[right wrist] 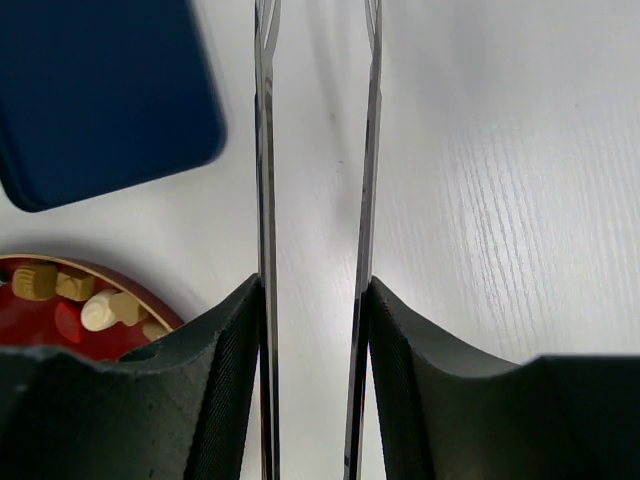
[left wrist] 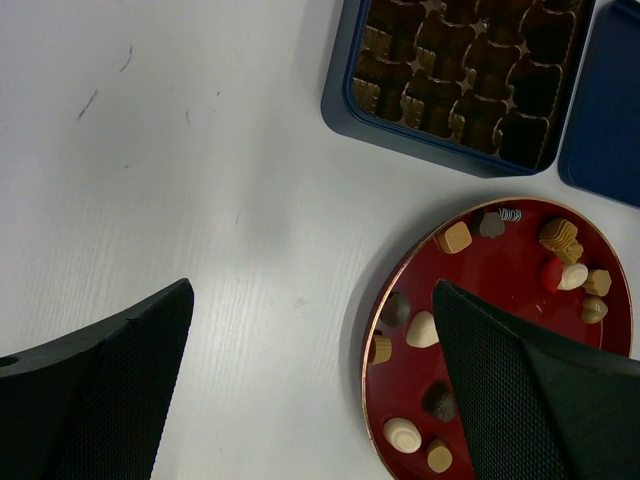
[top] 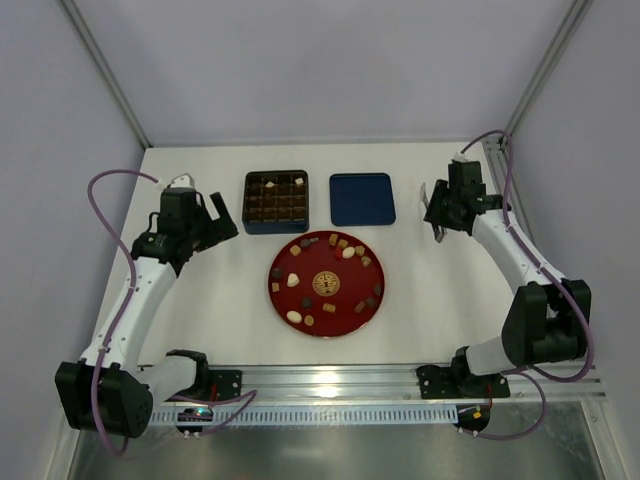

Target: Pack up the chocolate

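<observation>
While the left jaws stand wide open and hold nothing above the white surface point(top: 200, 300), just left of the dark blue tin point(top: 277, 229), the chocolate point(top: 348, 252) lies mostly on the red plate point(top: 350, 285) in the middle, scattered around its gold emblem in dark, light brown and cream pieces. The tin sits behind the plate, and a couple of its back grid cells hold pieces. Right of the tin lies a flat dark blue lid point(top: 362, 198), apart from it. Farthest right, the right jaws are closed on thin metal tweezers point(right wrist: 265, 200), whose two blades stand slightly apart above the surface, beyond the lid
</observation>
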Action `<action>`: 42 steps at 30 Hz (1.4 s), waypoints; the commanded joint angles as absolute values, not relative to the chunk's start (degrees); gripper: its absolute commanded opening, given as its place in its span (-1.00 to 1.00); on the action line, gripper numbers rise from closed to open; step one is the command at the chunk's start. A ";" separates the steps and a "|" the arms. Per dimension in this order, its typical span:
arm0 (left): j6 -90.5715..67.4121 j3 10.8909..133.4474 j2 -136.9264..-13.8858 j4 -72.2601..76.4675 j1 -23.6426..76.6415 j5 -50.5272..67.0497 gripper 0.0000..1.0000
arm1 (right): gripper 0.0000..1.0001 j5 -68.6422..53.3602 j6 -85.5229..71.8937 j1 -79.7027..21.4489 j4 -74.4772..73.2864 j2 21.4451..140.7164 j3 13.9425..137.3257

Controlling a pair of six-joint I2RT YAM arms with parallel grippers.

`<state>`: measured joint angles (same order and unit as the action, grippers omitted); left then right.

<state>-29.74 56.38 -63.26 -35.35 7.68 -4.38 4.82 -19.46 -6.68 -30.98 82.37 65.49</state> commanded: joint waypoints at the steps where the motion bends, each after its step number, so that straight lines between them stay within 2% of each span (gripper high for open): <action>1: -30.15 56.25 -63.19 -32.78 7.29 -2.99 0.99 | -0.07 4.39 -20.57 -4.76 -23.31 82.70 62.33; 7: -30.06 56.08 -63.02 -32.78 7.38 -2.46 0.99 | 0.02 3.52 -20.83 -2.64 -20.57 89.20 59.50; 20: -30.15 55.99 -62.93 -32.61 7.29 -1.58 0.99 | 0.17 2.11 -21.97 -2.55 -24.08 97.99 59.94; 26: -30.06 55.90 -62.75 -32.70 7.29 -1.67 0.99 | 0.29 2.28 -22.06 -2.55 -25.22 98.79 60.38; 33: -30.15 55.90 -62.75 -32.61 7.30 -1.67 0.99 | 0.56 2.99 -21.71 -2.55 -26.54 96.77 60.21; 42: -30.06 55.90 -62.67 -32.52 7.30 -1.58 0.99 | 0.64 4.92 -21.45 -2.55 -29.79 92.73 61.61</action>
<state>-29.80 55.99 -63.26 -34.52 7.68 -2.26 2.98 -21.37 -2.72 -28.27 97.30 59.46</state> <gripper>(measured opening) 0.996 0.815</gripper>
